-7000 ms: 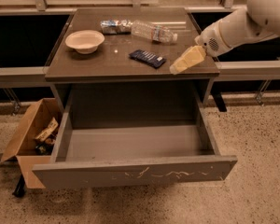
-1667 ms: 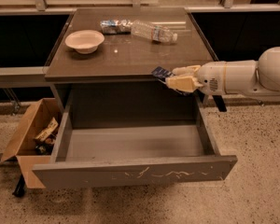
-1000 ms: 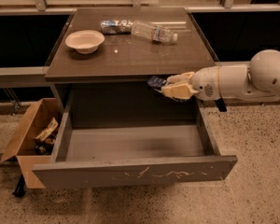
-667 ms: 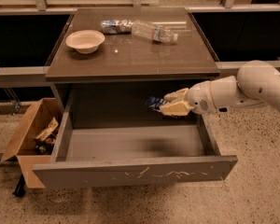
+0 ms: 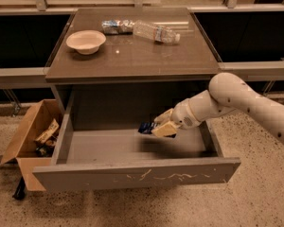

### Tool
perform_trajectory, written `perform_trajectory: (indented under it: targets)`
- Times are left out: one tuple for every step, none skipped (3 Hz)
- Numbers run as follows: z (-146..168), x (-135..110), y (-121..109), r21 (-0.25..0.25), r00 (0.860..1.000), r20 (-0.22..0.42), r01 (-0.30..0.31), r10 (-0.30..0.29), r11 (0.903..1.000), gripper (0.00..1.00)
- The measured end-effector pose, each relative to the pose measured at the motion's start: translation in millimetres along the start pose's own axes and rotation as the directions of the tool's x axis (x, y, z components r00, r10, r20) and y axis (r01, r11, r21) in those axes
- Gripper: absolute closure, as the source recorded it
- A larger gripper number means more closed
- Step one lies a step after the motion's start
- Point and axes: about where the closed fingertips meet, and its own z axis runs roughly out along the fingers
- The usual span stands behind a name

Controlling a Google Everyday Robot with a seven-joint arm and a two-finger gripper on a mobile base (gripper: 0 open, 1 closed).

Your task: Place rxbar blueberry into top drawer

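Observation:
My gripper (image 5: 162, 125) reaches in from the right and sits low inside the open top drawer (image 5: 132, 174), over its right half. It is shut on the rxbar blueberry (image 5: 146, 127), a dark navy bar whose left end sticks out of the pale fingers (image 5: 164, 129). The bar hangs a little above the drawer floor (image 5: 104, 148). The drawer is pulled fully out of the brown-topped cabinet (image 5: 132, 56); its grey front panel shows pale scratches.
On the cabinet top stand a white bowl (image 5: 85, 41), a silvery wrinkled packet (image 5: 116, 26) and a clear plastic bottle (image 5: 156, 32) lying on its side. A brown cardboard box (image 5: 31, 136) with scraps stands on the floor left of the drawer.
My gripper took the bar off the cabinet top, carried it over the front edge and lowered it down into the drawer, moving slightly left.

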Motion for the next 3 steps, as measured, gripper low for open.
perform_trajectory:
  targets:
    - [22.7,7.4,-6.3,-0.011,0.998,-0.054,0.027,-0.027,0.9996,0.59]
    - [32.8,9.1,-11.0,-0.015,0.996,-0.078,0.051,-0.052,0.9986,0.35]
    - [38.1,10.0,-13.8,-0.021,0.994,-0.090,0.067,-0.069,0.9975,0.12]
